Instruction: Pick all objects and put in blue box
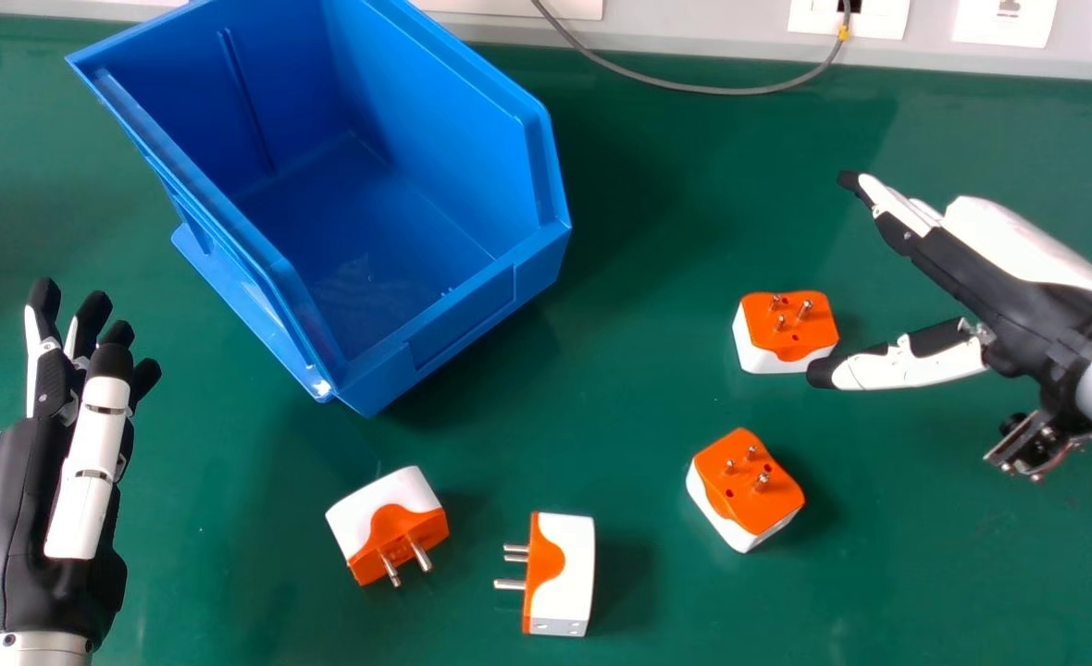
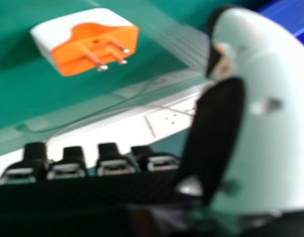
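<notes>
At the lower left of the frame, the left hand [image 1: 11, 518] is holding its fingers loose and mostly straight. From upper left to top centre, the blue box [image 1: 458, 319] is standing on the green worktop [image 1: 879, 573], its bare inner floor showing. Left of bottom centre, one plug adapter [image 1: 381, 518] is lying with its prongs facing the lower edge; at bottom centre, a second adapter [image 1: 571, 573] is pointing its prongs left. Toward the lower right, a third adapter [image 1: 740, 490] is resting prongs up, and above it a fourth adapter [image 1: 787, 324] is doing likewise. At the right, the right hand [image 1: 1018, 287] is extending its fingers, released, its thumb tip overlapping the fourth adapter's corner; whether they are touching, I cannot tell.
</notes>
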{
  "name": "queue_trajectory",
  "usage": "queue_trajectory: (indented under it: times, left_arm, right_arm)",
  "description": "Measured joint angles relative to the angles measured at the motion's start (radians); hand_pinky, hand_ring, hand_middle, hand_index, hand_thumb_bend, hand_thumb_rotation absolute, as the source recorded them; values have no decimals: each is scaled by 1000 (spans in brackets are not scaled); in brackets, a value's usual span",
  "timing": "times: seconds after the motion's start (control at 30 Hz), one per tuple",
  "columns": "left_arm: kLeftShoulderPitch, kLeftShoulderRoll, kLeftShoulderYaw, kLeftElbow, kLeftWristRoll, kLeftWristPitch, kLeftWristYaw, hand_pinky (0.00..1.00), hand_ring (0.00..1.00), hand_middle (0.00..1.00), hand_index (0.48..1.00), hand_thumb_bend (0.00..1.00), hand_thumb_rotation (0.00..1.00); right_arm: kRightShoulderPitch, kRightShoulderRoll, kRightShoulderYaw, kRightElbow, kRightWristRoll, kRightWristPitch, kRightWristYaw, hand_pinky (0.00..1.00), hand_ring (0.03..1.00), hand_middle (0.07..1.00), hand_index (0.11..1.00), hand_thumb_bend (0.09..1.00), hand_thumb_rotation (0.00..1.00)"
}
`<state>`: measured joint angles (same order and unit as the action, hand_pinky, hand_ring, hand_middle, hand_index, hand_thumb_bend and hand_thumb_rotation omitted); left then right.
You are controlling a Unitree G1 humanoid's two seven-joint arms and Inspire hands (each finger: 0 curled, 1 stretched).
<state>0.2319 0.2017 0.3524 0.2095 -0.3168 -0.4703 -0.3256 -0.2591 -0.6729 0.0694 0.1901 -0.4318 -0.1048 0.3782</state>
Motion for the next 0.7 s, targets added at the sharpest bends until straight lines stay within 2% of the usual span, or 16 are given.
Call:
queue_trajectory:
  times: [0.27,0.47,0.7]
  left_arm:
    - [4,-4,5,-6,0,1,5,932,982,1000,968,400,768]
    - [6,-9,5,-24,1,2,11,931,981,1000,967,401,767]
    - [1,-9,6,-22,2,2,11,929,980,1000,966,407,765]
  right_arm:
    - [-78,0,64,85,-53,1,5,961,1000,1000,1000,512,343]
    - [-159,2,118,149,-85,-4,12,963,994,999,997,502,312]
    - [-238,17,204,233,-138,5,36,963,978,985,979,494,274]
